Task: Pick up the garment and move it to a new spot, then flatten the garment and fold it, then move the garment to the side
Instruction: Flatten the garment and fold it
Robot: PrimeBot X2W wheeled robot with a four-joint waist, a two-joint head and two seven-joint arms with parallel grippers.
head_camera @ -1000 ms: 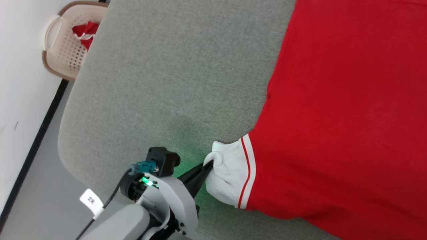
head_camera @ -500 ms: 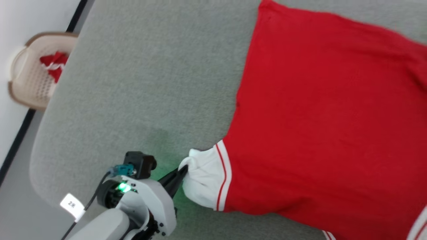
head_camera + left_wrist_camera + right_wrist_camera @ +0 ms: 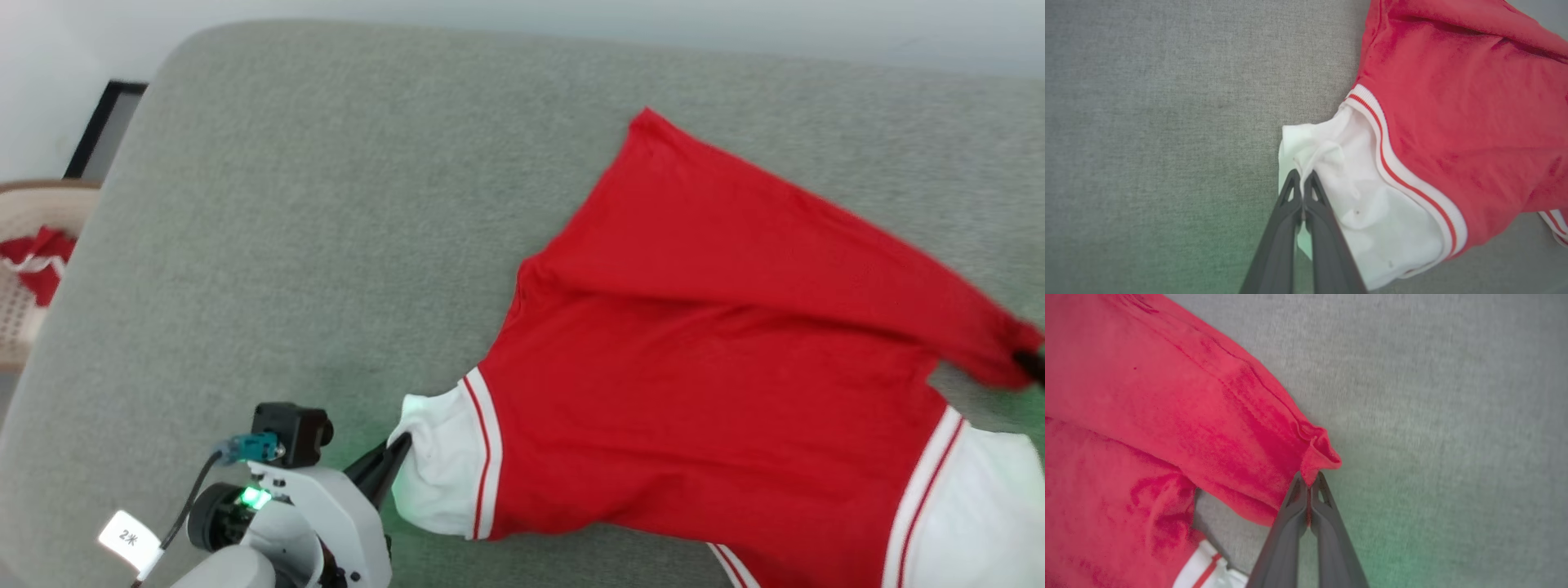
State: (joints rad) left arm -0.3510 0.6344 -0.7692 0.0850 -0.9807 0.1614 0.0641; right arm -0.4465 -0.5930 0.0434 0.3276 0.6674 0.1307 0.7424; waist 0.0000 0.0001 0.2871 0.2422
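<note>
The garment (image 3: 718, 384), a bright red T-shirt with white sleeve ends and striped trim, lies spread over the grey padded table (image 3: 326, 212). My left gripper (image 3: 400, 447) is shut on the white end of its near sleeve (image 3: 1339, 179), low and left of the red body. At the right edge of the head view my right gripper (image 3: 1030, 363) pinches a red corner of the hem (image 3: 1316, 451), jaws shut, with the cloth pulled taut toward it. A second white sleeve end (image 3: 980, 506) lies at the lower right.
A beige perforated basket (image 3: 20, 318) with a small red-and-white cloth bundle (image 3: 37, 261) stands off the table's left edge. Bare grey table surface stretches left of and behind the shirt. A pale wall runs along the far side.
The head camera has swung, shifting the whole picture. The shirt's far red edge has been drawn across to the right, folding over the body. My left gripper keeps its hold on the white sleeve.
</note>
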